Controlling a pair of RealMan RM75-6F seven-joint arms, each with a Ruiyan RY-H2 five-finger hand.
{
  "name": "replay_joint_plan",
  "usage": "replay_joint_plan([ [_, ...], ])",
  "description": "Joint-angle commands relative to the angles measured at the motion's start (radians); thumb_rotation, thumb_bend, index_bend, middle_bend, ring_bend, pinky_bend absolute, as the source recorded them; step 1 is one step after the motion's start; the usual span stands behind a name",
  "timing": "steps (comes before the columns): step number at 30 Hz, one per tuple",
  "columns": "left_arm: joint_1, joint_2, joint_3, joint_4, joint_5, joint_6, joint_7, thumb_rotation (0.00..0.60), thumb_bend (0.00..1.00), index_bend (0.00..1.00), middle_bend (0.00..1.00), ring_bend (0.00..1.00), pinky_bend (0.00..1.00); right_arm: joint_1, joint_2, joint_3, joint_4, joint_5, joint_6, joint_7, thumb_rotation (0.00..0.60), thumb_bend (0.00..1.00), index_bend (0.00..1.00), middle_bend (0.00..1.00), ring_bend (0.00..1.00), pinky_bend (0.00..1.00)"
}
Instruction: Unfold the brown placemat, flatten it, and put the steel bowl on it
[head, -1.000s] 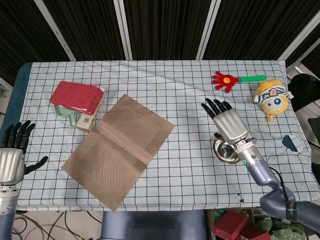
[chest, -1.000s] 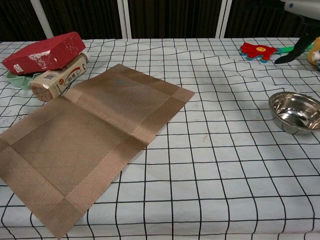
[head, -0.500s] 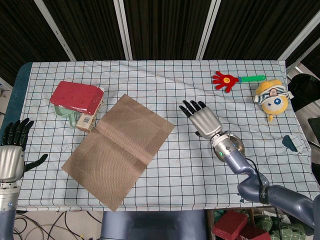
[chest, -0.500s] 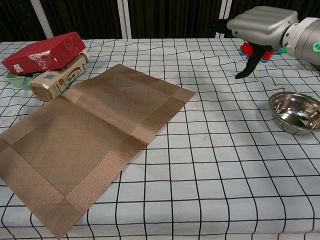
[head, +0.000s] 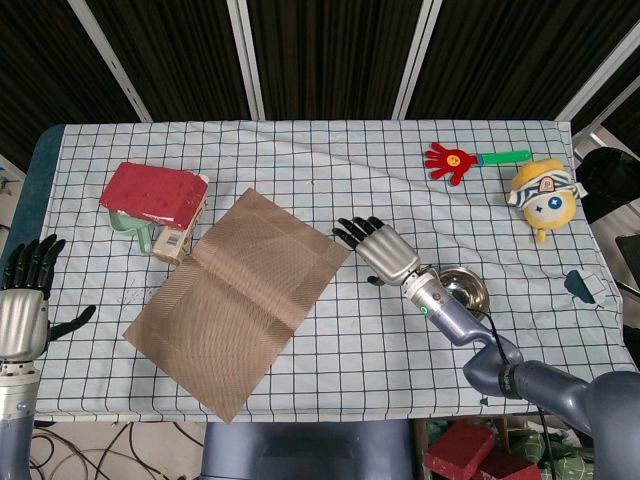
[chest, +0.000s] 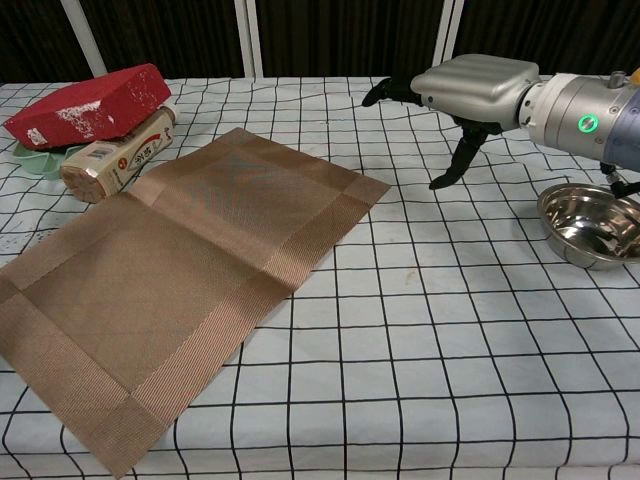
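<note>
Placemat (chest: 170, 290), one only, lies unfolded on the checked worktop (chest: 430, 360), its near corner close to the front edge and its far corner reaching toward the middle; a faint crease crosses it. At the near left edge of the head view the left hand (head: 22, 310) hovers off the worktop, well apart from the mat, palm down, fingers (head: 30, 262) spread and holding nothing. To the right, one steel bowl (chest: 592, 225) sits upright on the cloth, well apart from the mat and empty. Just left of the bowl the right hand (chest: 470, 90) is raised above the worktop between bowl and mat, near the mat's far right corner but not touching it; its dark fingers (head: 352, 232) are apart and point toward the mat, thumb hanging down, gripping nothing. Farther back on the left, one red box (head: 152, 192) rests tilted over a bottle (chest: 115, 158) lying on its side and a pale green dish (chest: 38, 160), just beside the mat's left edge. At the far right lie one red hand-shaped clapper (head: 455, 159) and one yellow plush toy (head: 543, 196).
</note>
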Motion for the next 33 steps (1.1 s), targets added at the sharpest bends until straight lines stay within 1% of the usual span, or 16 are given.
replay_joint_plan([
  [1, 0.001, -0.001, -0.003, 0.001, -0.001, 0.001, 0.000, 0.600, 0.00, 0.07, 0.04, 0.02, 0.03, 0.034, -0.039, -0.062, 0.100, -0.099, 0.059, 0.124, 0.600, 0.00, 0.12, 0.07, 0.12, 0.21],
  [8, 0.003, -0.005, -0.008, 0.002, -0.006, -0.001, 0.007, 0.600, 0.00, 0.07, 0.04, 0.02, 0.03, 0.073, -0.084, -0.143, 0.237, -0.190, 0.097, 0.237, 0.600, 0.00, 0.12, 0.07, 0.12, 0.21],
  [12, 0.004, -0.008, -0.010, 0.002, -0.008, -0.002, 0.014, 0.600, 0.00, 0.07, 0.04, 0.02, 0.03, 0.090, -0.113, -0.162, 0.296, -0.201, 0.100, 0.277, 0.600, 0.00, 0.12, 0.07, 0.12, 0.21],
  [19, 0.005, -0.009, -0.017, 0.002, -0.014, -0.003, 0.015, 0.600, 0.00, 0.07, 0.04, 0.02, 0.03, 0.129, -0.153, -0.180, 0.379, -0.202, 0.072, 0.314, 0.600, 0.00, 0.12, 0.07, 0.12, 0.21],
  [33, 0.006, -0.001, -0.020, -0.010, -0.020, -0.016, 0.002, 0.600, 0.00, 0.07, 0.04, 0.02, 0.03, 0.153, -0.249, -0.185, 0.459, -0.162, 0.052, 0.354, 0.600, 0.00, 0.12, 0.07, 0.12, 0.21],
])
